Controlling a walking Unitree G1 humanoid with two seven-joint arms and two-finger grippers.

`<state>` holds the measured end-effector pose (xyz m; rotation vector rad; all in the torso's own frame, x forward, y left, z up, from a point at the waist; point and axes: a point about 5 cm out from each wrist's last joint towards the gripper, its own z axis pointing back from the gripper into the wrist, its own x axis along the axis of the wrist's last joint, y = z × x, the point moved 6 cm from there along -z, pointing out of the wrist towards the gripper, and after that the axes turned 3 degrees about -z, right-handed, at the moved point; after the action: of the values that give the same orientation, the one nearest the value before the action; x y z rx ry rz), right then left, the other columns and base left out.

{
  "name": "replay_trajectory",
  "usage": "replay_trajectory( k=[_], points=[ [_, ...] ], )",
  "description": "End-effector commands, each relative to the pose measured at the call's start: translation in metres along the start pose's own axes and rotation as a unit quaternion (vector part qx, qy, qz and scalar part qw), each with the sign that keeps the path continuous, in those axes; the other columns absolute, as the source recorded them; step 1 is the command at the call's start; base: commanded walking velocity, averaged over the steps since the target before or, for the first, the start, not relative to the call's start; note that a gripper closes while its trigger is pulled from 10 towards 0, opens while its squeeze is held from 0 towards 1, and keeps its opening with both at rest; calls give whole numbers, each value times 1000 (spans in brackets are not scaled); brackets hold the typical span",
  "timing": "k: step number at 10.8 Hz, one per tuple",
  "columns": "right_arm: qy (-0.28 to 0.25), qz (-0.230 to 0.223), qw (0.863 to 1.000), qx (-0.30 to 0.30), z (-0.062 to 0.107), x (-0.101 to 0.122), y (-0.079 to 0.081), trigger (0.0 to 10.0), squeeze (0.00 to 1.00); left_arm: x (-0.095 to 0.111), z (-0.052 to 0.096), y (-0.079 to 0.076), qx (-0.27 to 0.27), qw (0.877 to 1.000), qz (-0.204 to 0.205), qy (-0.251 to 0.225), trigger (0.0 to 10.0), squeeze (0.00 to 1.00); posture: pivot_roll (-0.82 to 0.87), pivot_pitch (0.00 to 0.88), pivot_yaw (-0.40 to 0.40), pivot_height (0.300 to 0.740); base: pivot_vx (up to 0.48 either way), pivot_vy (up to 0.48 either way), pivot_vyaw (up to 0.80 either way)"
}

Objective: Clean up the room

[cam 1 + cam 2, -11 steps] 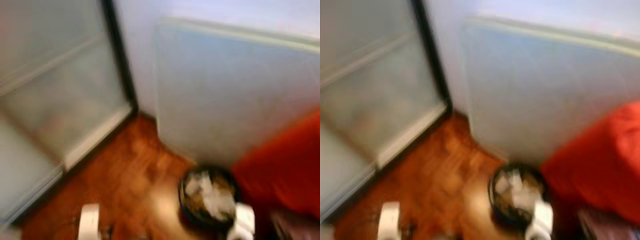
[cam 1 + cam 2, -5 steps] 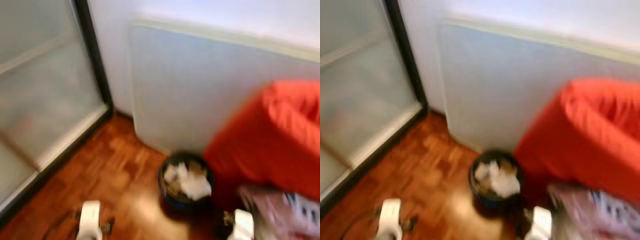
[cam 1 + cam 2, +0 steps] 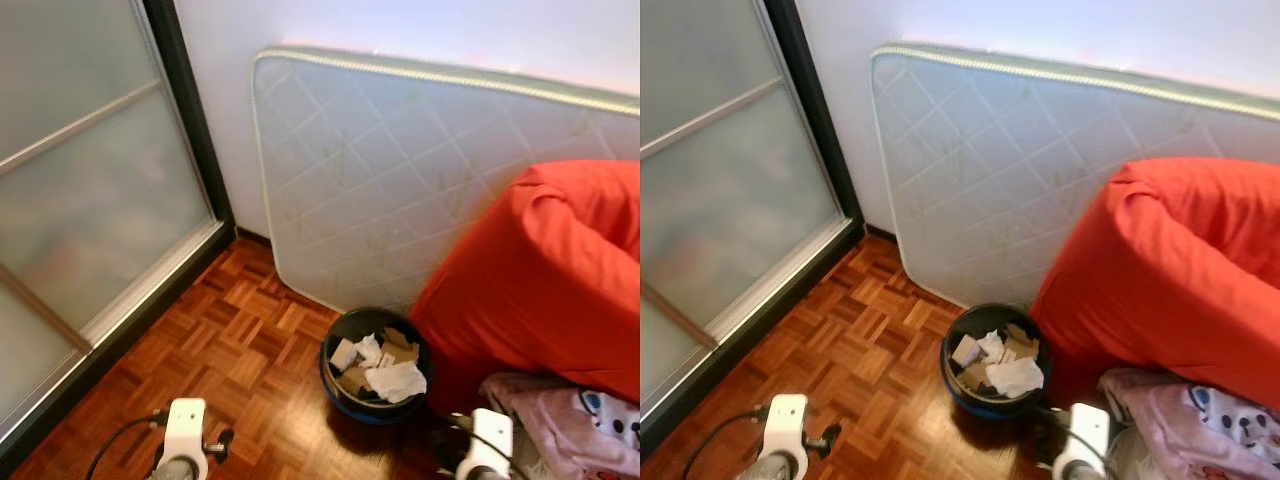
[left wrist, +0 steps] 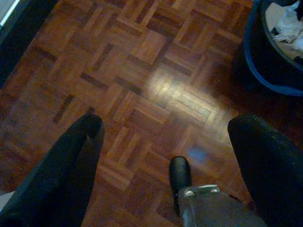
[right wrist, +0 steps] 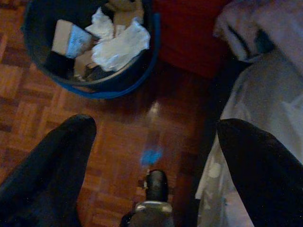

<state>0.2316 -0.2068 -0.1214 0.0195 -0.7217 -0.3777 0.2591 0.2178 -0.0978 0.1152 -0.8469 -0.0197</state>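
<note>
Round dark blue bin (image 3: 375,365), full of crumpled paper, sits on wood floor (image 3: 240,360) btwn white mattress (image 3: 400,190) & red beanbag (image 3: 540,280). My left gripper (image 4: 170,156) & right gripper (image 5: 154,156) hang near, both spread wide, holding nothing.

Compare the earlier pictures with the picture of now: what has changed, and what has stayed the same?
Only the robot moved: it swung towards its right and the blur cleared, bringing more of the red beanbag and some pink cloth into view. The bin of paper stays by the mattress, untouched. Both grippers, left and right, stay open and empty over the floor.
</note>
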Motion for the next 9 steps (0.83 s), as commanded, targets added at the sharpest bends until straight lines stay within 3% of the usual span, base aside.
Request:
replay_trajectory(
  k=[1, 4, 5, 6, 7, 9],
  points=[
    [1, -9, 1000, -7, 0, 1, -4, 10000, 0, -9, 1, -4, -1, 1000, -1, 21, 10000, 0, 136, 0, -9, 740, 0, 0, 0],
    [-31, -34, 998, -36, 0, 21, -26, 10000, 0, -5, -2, -16, -15, 1000, -5, 23, 10000, 0, 83, 0, 4, 740, 0, 0, 0],
    [-29, -36, 998, -39, 1, 18, -29, 10000, 0, -5, -2, -17, -22, 999, -18, 27, 10000, 0, 53, 0, 25, 740, 0, 0, 0],
    [-17, -38, 998, -45, 4, 5, -31, 10000, 0, 9, -5, -2, -7, 1000, -17, 14, 10000, 0, 52, 0, 34, 740, 0, 0, 0],
    [-10, -36, 998, -45, 5, -1, -31, 10000, 0, 15, -7, 3, -5, 1000, -24, 7, 10000, 0, 48, 0, 29, 740, 0, 0, 0],
    [11, -45, 998, -52, 8, -18, -31, 10000, 0, 11, -4, 16, 8, 1000, -25, 9, 10000, 0, 98, 0, 26, 740, 0, 0, 0]
  ],
)
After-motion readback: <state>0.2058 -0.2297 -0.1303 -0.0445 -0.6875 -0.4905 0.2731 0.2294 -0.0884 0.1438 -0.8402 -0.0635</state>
